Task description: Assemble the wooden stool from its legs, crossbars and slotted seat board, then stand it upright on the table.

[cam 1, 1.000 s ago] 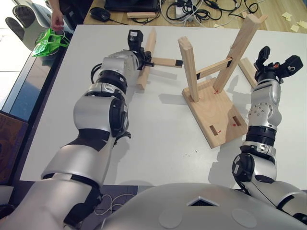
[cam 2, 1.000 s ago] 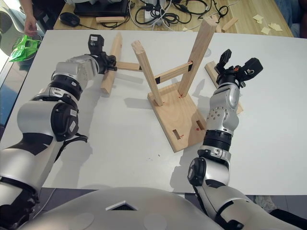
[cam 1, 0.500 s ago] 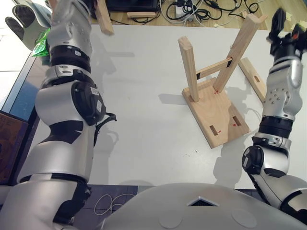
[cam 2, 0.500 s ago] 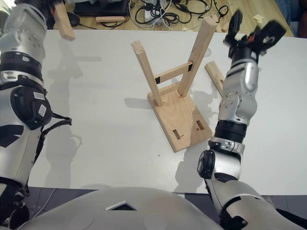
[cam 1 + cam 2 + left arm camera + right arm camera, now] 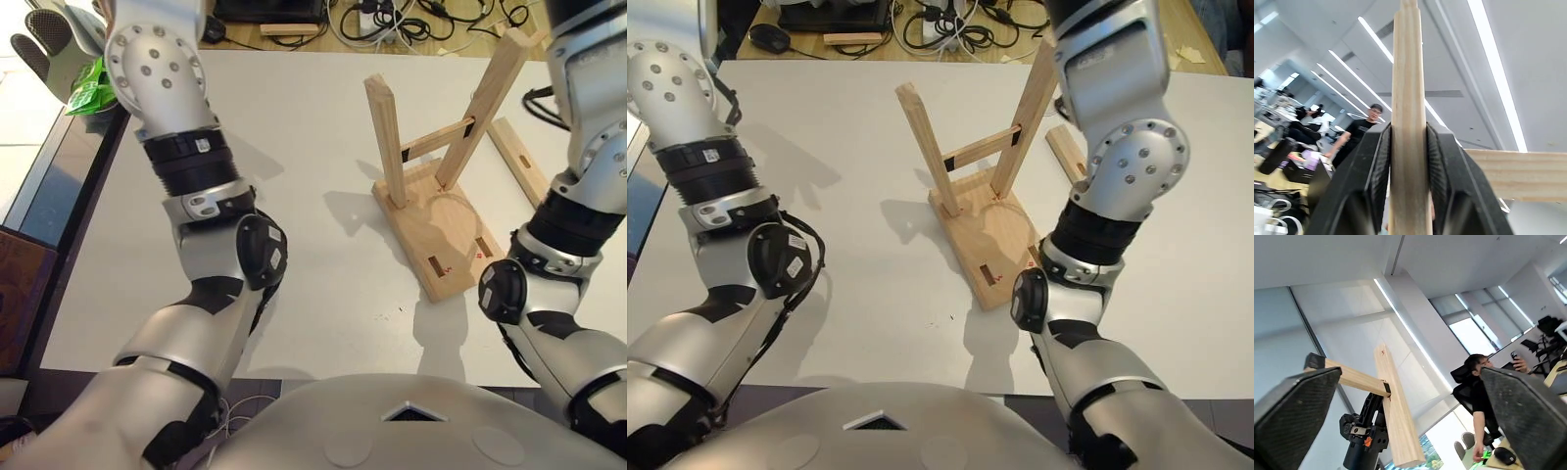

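Wooden stool (image 5: pixel 436 196) in parts, not yet complete. On the left, lifted up above the counter (image 5: pixel 294 147): left gripper (image 5: pixel 1409 147), fingers (image 5: pixel 1376 166) clenched on a loose leg (image 5: pixel 1409 73) with a crossbar (image 5: pixel 1518 175) joined at a right angle. Toward the right of the counter, slotted seat board (image 5: pixel 446 235) lying flat, with two legs standing in it, left leg (image 5: pixel 387 137) and right leg (image 5: pixel 485 103), linked by a second crossbar (image 5: pixel 436 139). Near the board on the right, another leg (image 5: pixel 519 162) lying flat. Right gripper (image 5: pixel 1410 377) also lifted, fingers (image 5: pixel 1298 401) released and wide apart, holding nothing.
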Controlling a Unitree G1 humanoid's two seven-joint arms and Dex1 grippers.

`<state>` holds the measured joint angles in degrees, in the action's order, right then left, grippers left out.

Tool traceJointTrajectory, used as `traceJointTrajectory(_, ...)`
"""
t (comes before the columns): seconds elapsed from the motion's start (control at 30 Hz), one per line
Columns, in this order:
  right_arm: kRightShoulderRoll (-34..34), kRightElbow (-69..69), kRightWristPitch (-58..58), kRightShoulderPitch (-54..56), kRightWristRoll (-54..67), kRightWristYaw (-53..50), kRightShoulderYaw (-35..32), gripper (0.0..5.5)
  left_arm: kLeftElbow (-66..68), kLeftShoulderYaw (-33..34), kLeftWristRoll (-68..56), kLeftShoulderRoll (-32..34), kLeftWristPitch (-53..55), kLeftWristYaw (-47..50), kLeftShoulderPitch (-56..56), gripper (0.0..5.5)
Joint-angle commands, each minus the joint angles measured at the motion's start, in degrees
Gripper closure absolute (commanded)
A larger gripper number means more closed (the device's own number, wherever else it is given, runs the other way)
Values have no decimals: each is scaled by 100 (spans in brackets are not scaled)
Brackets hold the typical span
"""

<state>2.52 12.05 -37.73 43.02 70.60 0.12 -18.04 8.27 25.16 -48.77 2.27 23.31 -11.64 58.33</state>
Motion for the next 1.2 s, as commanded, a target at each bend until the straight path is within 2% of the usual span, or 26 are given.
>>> traceJointTrajectory(0.03, -269, 294, -196, -498, 716, -501, 65, 10, -298, -92, -346, -222, 182, 246, -93, 452)
traceJointTrajectory(0.17, -451, 478, -160, -797, 1286, -771, 175, 10, -373, -58, -800, -510, 161, 372, -42, 452)
traceJointTrajectory(0.37, -658, 666, -193, -997, 1868, -774, 598, 10, -604, -360, -1109, -807, 323, 376, -188, 452)
traceJointTrajectory(0.5, -803, 681, -35, -830, 1844, -825, 885, 10, -842, -484, -1334, -948, 388, 591, -216, 452)
traceJointTrajectory(0.63, -837, 606, 177, -759, 1842, -907, 901, 91, -917, -558, -1480, -1012, 375, 741, -235, 452)
traceJointTrajectory(1.2, -734, 617, 364, -815, 2047, -812, 969, 378, -1008, -818, -2051, -1273, 223, 1130, -489, 452)
